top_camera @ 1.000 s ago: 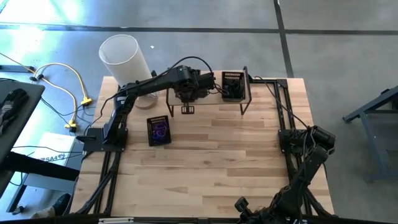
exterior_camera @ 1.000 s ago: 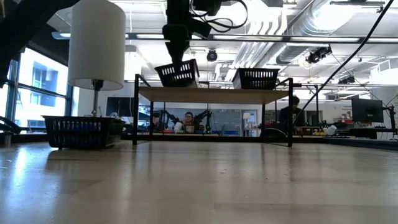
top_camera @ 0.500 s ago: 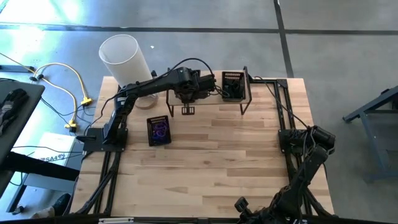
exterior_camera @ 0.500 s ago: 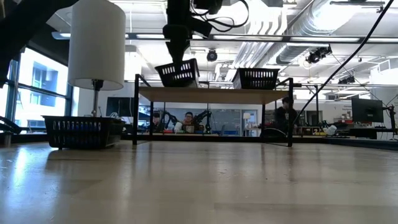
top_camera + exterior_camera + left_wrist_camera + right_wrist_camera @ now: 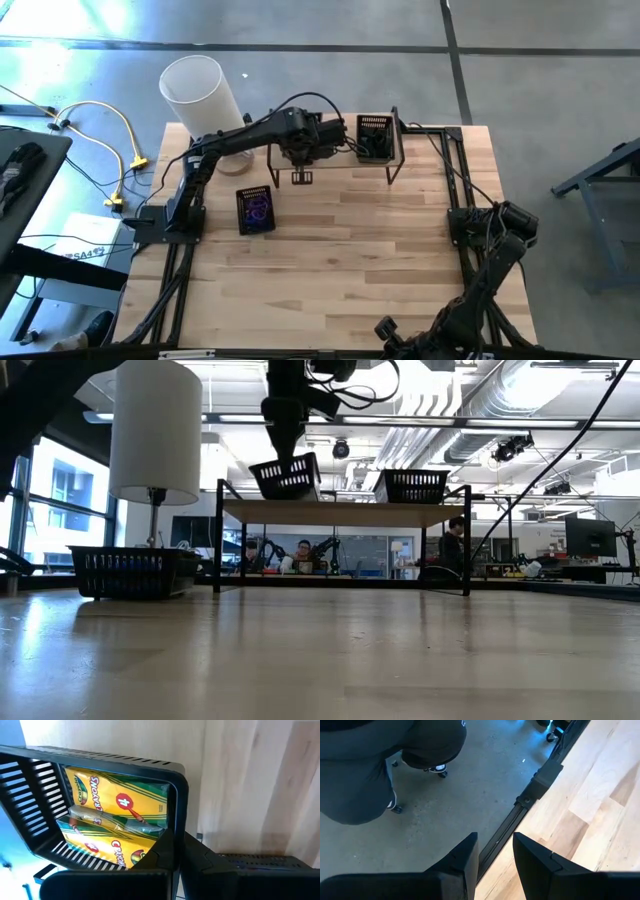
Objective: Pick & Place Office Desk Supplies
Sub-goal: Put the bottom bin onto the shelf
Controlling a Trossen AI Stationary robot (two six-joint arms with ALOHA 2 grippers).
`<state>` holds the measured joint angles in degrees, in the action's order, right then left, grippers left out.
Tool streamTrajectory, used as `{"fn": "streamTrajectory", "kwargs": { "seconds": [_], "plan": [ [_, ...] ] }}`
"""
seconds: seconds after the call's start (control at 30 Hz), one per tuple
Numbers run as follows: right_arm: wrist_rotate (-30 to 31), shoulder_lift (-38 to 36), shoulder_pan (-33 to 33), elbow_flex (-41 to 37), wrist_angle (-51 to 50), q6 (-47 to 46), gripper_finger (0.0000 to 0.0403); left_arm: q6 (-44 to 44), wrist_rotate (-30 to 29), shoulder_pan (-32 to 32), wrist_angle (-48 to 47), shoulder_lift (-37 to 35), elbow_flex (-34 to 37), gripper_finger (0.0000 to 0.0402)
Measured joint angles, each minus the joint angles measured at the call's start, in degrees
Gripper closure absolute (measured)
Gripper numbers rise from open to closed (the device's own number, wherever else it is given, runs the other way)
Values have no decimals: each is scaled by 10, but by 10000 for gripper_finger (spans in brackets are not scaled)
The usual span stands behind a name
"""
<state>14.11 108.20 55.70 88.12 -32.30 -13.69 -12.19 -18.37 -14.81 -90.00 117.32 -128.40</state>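
Note:
A black mesh tray (image 5: 100,770) holds yellow crayon boxes (image 5: 117,807), and my left gripper (image 5: 175,865) is shut on it. In the low view the tray (image 5: 290,478) stands tilted at the left end of a small raised shelf (image 5: 345,512), under the gripper (image 5: 283,440). Whether its bottom touches the shelf, I cannot tell. A second mesh tray (image 5: 375,137) sits on the shelf's right end. A third tray (image 5: 255,210) with coloured band loops rests on the table. My right gripper (image 5: 495,852) hangs open past the table's near edge, with nothing between its fingers. My left gripper pinches one wall of the tray at its rim (image 5: 174,837), near the middle, with one finger inside the tray and one outside. The fingers come steeply from above. The tray hangs tilted below them, its open side up, with the crayon boxes lying inside.
A tall white cylinder (image 5: 200,95) stands at the table's far left corner. The shelf's black legs (image 5: 218,540) stand on the far part of the table. Bare wood (image 5: 340,260) fills the middle and near part. People show in the room behind.

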Motion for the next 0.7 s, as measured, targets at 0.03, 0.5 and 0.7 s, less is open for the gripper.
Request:
{"fn": "streamTrajectory", "kwargs": {
  "seconds": [0.03,0.5,0.7],
  "plan": [
    [-1,0,0,0,0,1,292,0,6,0,0,-1,0,401],
    [-8,0,0,0,1,3,292,56,16,5,0,-1,0,376],
    [-8,0,0,0,2,3,292,72,15,5,0,-1,0,349]
  ]
}}
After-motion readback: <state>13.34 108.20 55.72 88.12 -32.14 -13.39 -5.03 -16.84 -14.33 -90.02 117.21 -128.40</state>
